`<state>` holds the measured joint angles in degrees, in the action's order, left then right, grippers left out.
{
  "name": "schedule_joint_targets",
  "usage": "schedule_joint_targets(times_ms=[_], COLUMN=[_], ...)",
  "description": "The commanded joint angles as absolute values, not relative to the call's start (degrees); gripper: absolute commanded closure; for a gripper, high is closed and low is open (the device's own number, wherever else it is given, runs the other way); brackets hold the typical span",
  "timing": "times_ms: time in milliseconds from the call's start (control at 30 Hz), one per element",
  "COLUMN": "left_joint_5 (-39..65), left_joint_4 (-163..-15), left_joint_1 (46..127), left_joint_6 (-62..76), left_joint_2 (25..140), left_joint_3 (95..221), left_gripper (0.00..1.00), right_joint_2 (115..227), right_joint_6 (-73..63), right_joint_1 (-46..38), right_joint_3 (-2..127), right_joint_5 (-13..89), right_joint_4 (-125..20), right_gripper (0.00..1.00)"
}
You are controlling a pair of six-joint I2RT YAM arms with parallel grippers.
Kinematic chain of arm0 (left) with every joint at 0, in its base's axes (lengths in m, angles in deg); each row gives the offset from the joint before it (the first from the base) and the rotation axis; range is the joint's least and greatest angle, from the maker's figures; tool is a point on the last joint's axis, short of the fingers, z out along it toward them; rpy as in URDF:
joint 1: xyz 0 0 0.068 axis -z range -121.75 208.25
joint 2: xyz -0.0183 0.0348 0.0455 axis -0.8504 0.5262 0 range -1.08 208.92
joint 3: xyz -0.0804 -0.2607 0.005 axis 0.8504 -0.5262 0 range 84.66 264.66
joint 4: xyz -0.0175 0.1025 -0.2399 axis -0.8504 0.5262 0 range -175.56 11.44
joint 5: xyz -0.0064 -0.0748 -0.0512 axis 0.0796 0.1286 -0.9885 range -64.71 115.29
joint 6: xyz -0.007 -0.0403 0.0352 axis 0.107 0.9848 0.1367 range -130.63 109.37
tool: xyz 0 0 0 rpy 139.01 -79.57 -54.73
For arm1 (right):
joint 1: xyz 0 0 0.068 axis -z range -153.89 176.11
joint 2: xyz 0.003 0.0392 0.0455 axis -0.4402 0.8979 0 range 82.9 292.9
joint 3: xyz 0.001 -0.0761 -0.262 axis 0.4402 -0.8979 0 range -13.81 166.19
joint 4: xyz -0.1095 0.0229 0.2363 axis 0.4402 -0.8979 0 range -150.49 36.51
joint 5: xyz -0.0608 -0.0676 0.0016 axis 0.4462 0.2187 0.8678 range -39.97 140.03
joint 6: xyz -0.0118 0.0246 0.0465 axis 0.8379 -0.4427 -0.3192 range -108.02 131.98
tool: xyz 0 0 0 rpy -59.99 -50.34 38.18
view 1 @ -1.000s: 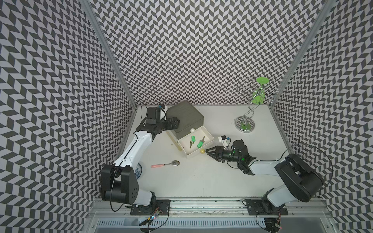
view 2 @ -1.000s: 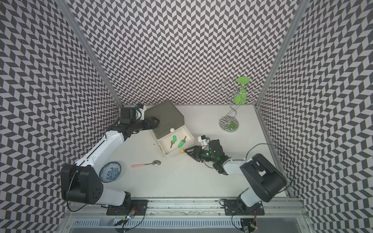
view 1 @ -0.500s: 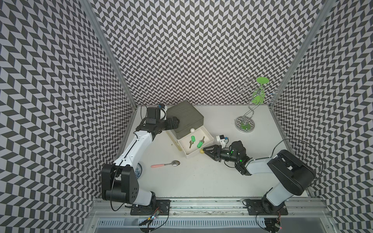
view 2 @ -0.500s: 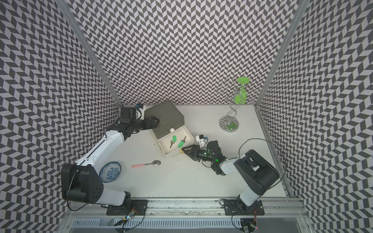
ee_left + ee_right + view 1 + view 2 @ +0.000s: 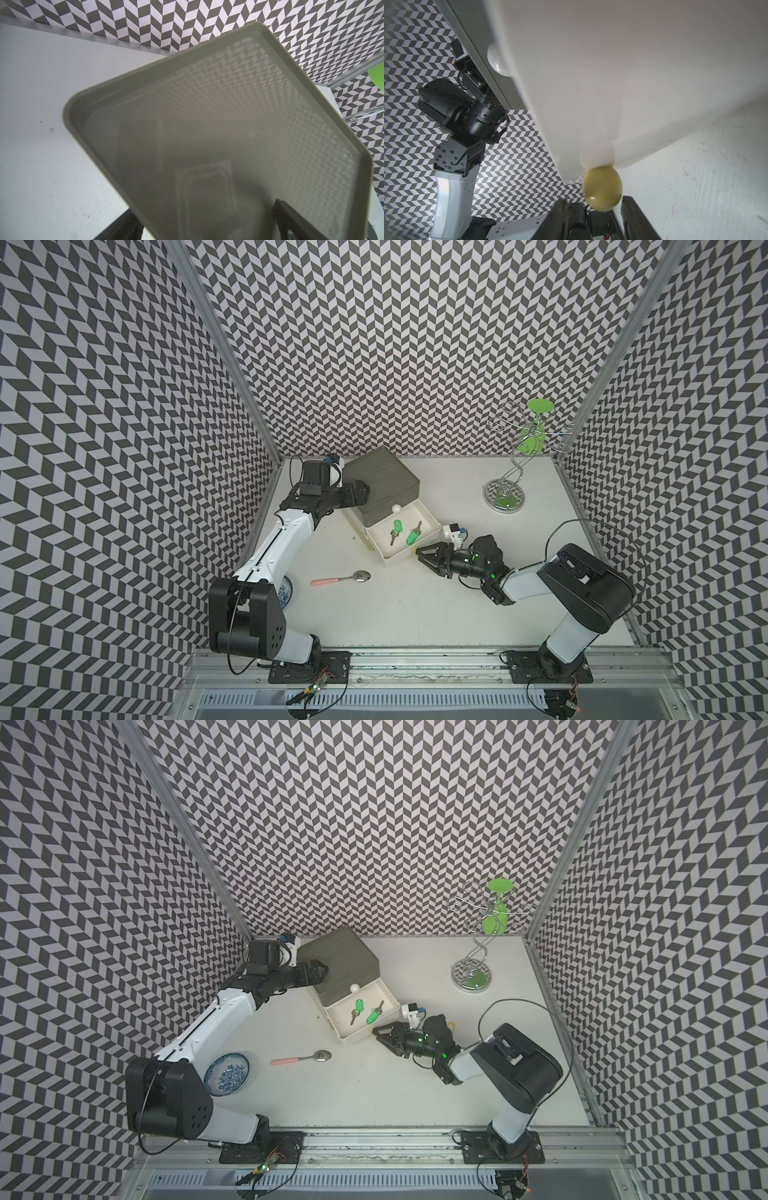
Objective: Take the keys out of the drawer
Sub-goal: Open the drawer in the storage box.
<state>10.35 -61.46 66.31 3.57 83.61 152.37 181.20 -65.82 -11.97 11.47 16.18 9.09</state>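
Near the far left corner of the counter [image 5: 415,614] stands a grey-green drawer box [image 5: 384,479], its white drawer [image 5: 397,558] pulled out toward the middle of the counter. On the drawer's floor lie the keys [image 5: 398,527], two of them, each on a green plastic tag, side by side and just apart, neither touched by a hand. The right hand [image 5: 419,554] lies low over the counter at the middle of the drawer's front, pointing at it. Its jaws stand partly apart; the right wrist view shows a yellowish ball knob [image 5: 602,188] on the drawer's front, sitting at the tips of the two black fingers [image 5: 558,220], with a gap on at least one side, so nothing is gripped. The left hand [image 5: 365,492] rests at the box's top on the side facing the counter's left edge; its jaws are wide open. A pink-handled spoon [image 5: 340,578] lies between the drawer and the near edge, a blue-patterned dish [image 5: 226,1073] by the left edge under the left arm, and a chrome wire stand [image 5: 505,497] with green pieces by the far right corner.
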Motion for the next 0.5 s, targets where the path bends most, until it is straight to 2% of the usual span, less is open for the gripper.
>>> schedule_joint_targets(times_ms=[0,333,467], left_joint_5=[11.7,11.5,11.3], left_joint_4=[-52.5,-52.5,-52.5], left_joint_1=[67.8,67.9,68.0], left_joint_6=[-1.6,-1.6,-1.5], left_joint_2=[89.6,90.2,90.6], left_joint_3=[148.2,148.4,148.6], left_gripper=[0.02,0.02,0.02], right_joint_2=[183.1,185.5,186.4], right_joint_6=[-66.8,-66.2,-66.4], right_joint_1=[-12.2,-12.2,-12.2], right_joint_3=[12.0,14.7,15.6], right_joint_5=[16.7,16.9,16.8], right_joint_4=[13.5,13.8,14.6], right_gripper=[0.55,0.59,0.65])
